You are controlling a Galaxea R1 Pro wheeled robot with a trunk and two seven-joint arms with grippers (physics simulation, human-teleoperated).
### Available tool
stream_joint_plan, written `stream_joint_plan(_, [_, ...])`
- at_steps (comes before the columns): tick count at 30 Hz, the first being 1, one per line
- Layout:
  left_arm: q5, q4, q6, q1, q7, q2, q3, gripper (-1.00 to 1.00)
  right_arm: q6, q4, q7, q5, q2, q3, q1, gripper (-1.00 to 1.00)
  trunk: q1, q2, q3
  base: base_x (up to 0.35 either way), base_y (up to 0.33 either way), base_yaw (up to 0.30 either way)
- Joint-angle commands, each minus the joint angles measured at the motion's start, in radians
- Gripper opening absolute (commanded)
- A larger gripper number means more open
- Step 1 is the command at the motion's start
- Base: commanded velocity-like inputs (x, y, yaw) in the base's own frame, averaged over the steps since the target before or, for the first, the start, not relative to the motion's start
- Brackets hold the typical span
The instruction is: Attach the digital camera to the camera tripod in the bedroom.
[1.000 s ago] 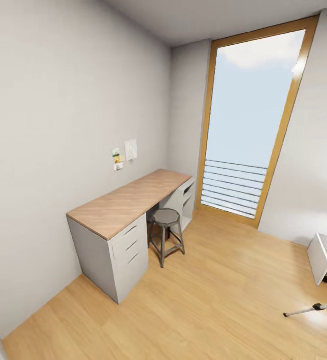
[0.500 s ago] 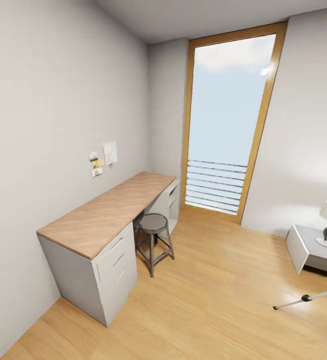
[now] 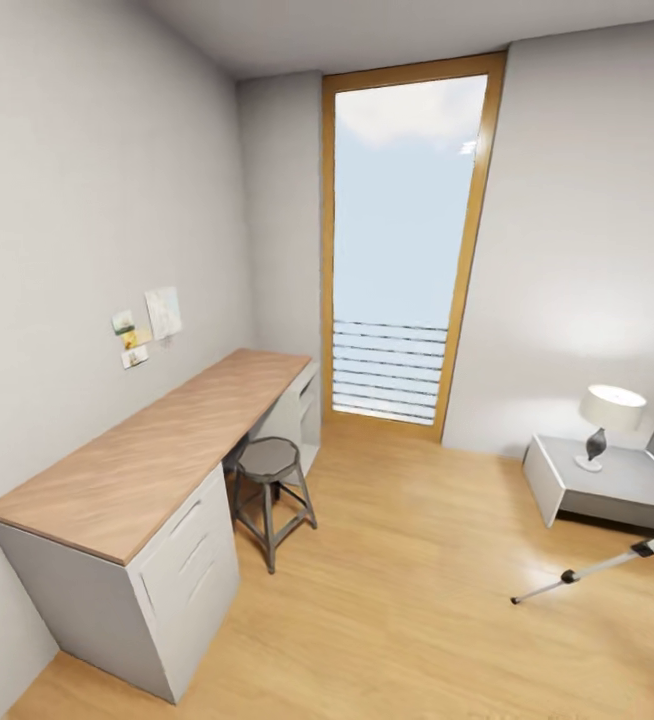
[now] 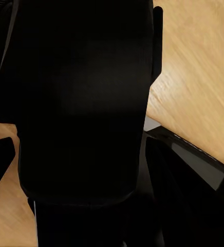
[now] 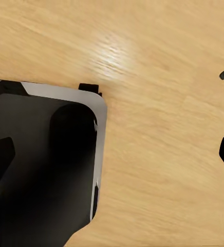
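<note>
Head view, nearest: the camera tripod (image 3: 607, 568) pokes one silver leg in low at the right edge; likely light but gangly, best gripped high on a leg. Neither claw's opening can be told. Beyond stand a nightstand (image 3: 607, 485) with lamp (image 3: 607, 420), stool (image 3: 270, 470), bench (image 3: 157, 450), window (image 3: 402, 240).

A large black rounded body (image 4: 81, 103), probably part of the robot, is seen close up and takes most of the left wrist view; no detail can be made out on its dark surface. Beside it, a light wood floor (image 4: 199, 67) with slanting plank grain is shown. A dark panel with a pale grey edge (image 4: 194, 154) is seen beside the black body, over the floor. More floor is glimpsed past the body's other side. The gripper's state cannot be judged here.
</note>
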Motion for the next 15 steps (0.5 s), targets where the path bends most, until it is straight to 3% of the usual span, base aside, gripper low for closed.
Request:
stream_joint_plan(1, [0.01, 0.0, -0.001, -0.001, 0.001, 0.0, -0.002, -1.0, -0.005, 0.002, 0.002, 0.008, 0.0, -0.009, -0.001, 1.0, 0.0, -0.002, -0.002, 0.033, 0.006, -0.297])
stream_joint_plan(15, [0.006, -0.001, -0.001, 0.0, -0.001, 0.001, -0.003, -1.0, -0.005, 0.002, 0.002, 0.006, -0.001, -0.01, -0.001, 1.0, 0.0, -0.002, -0.002, 0.013, 0.001, -0.297])
